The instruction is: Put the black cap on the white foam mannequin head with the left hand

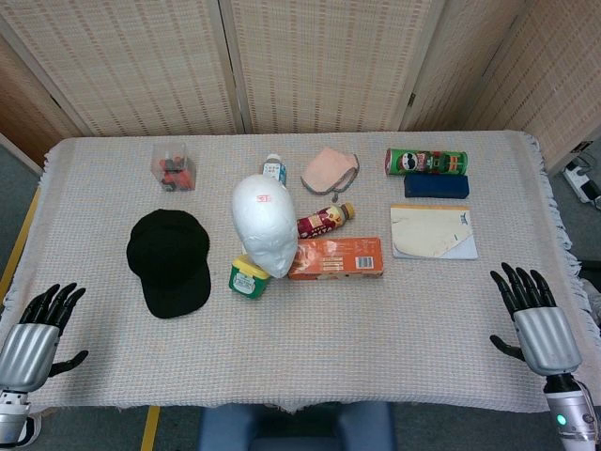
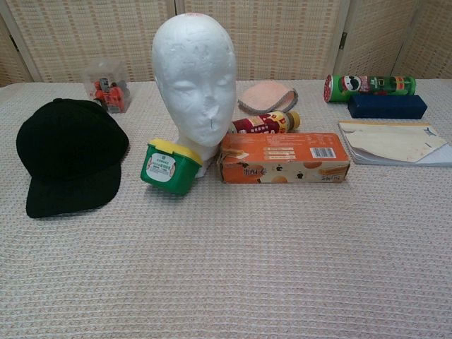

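The black cap [image 1: 169,259] [image 2: 68,153] lies flat on the table, left of centre, brim toward the front edge. The white foam mannequin head [image 1: 264,224] [image 2: 195,79] stands upright to the cap's right, face toward me, bare on top. My left hand [image 1: 36,338] hovers at the front left corner, well short of the cap, fingers spread and empty. My right hand [image 1: 535,321] is at the front right corner, also spread and empty. Neither hand shows in the chest view.
A green yellow-lidded tub [image 2: 168,167] and an orange box [image 2: 284,157] sit against the mannequin's base. Behind are a bottle [image 2: 265,123], pink cloth [image 2: 267,96], clear box of small parts [image 2: 106,86], green can [image 2: 369,87], blue case [image 2: 387,106] and notepad [image 2: 395,142].
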Controlling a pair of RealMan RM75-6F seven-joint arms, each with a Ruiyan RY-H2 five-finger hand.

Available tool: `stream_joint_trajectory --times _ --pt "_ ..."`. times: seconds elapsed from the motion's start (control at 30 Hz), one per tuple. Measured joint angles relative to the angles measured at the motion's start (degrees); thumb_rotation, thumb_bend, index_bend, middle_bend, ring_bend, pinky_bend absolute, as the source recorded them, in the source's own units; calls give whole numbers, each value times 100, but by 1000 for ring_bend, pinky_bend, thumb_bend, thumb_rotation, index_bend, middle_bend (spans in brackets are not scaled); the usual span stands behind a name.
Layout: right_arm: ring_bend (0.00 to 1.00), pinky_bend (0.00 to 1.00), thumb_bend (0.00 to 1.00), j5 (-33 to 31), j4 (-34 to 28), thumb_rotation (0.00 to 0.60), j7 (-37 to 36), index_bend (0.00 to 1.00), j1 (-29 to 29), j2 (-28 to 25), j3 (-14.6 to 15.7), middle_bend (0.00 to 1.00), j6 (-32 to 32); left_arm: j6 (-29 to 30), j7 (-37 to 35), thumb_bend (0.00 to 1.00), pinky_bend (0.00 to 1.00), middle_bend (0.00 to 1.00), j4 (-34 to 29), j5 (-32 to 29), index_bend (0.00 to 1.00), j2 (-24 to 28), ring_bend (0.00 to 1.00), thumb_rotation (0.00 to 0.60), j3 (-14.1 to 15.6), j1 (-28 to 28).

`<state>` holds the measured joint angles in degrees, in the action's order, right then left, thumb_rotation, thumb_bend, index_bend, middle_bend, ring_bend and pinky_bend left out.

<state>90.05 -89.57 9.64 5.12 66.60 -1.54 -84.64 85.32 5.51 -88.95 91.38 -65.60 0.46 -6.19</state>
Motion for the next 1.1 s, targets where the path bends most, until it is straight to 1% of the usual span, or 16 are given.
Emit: stream_joint_trajectory --times 0.07,0.13,0.23,0.27,0.33,0.37,0.43,0.5,0.53,0.57,0.63,0.7,0.77,0.8,1.03,1.1 --pt "0 0 57 -10 -1 600 9 0 0 2 -1 0 5 -74 -38 164 185 114 -78 15 141 6 29 600 43 -10" --pt "0 0 57 -20 -22 600 11 0 -7 -6 -6 0 -6 -101 -122 165 216 147 -98 85 172 -51 52 600 79 -24" --pt "0 0 57 -20 -37 600 2 0 -23 -12 -23 0 -67 -53 -219 164 260 211 80 320 193 -286 97 600 155 -39" --pt "0 0 56 -17 -36 600 2 0 -29 -9 -26 0 -84 -27 -249 164 297 248 180 423 197 -379 128 600 186 -42" --pt "0 0 56 -12 -28 600 17 0 -35 5 -23 0 -87 77 -324 165 447 396 475 689 231 -657 265 600 262 -45" --pt "0 0 56 -11 -24 600 26 0 -34 9 -19 0 -79 140 -362 165 506 458 625 810 251 -801 323 600 294 -45" --pt "0 0 57 -10 -14 600 55 0 -27 19 -7 0 -46 306 -457 162 687 650 1038 1089 336 -1168 521 600 367 -48" --pt "0 0 57 -3 -4 600 63 0 -20 26 3 0 -31 455 -565 161 780 751 1454 1323 388 -1512 627 600 432 -55" --pt "0 0 56 -3 -4 600 64 0 -20 27 4 0 -30 576 -664 161 831 807 1805 1508 422 -1799 684 600 484 -64" --pt "0 0 56 -2 -3 600 64 0 -19 27 4 0 -29 623 -703 162 877 859 1934 1581 459 -1910 740 600 504 -67" --pt "0 0 56 1 -1 600 68 0 -16 32 6 0 -23 747 -821 173 986 985 2332 1803 572 -2238 893 600 559 -85" --pt "0 0 56 -13 3 600 77 0 -14 35 6 0 -8 788 -896 182 1000 1000 2742 1890 613 -2548 954 600 581 -119" --pt "0 0 56 -49 -5 600 93 0 -16 22 9 0 21 769 -952 186 1000 1000 3165 1889 617 -2893 980 600 547 -180" --pt "0 0 56 -67 -19 600 102 0 -19 11 4 0 23 763 -1013 188 1000 1000 3489 1873 616 -3146 991 600 509 -225" --pt "0 0 57 -175 -33 600 155 0 -21 -2 -22 0 75 847 -1486 215 1000 1000 5517 1688 597 -4552 1000 600 222 -600" --pt "0 0 57 -212 -35 600 182 0 -11 -3 -26 0 117 856 -1636 224 1000 1000 6047 1583 577 -4910 1000 600 120 -756"
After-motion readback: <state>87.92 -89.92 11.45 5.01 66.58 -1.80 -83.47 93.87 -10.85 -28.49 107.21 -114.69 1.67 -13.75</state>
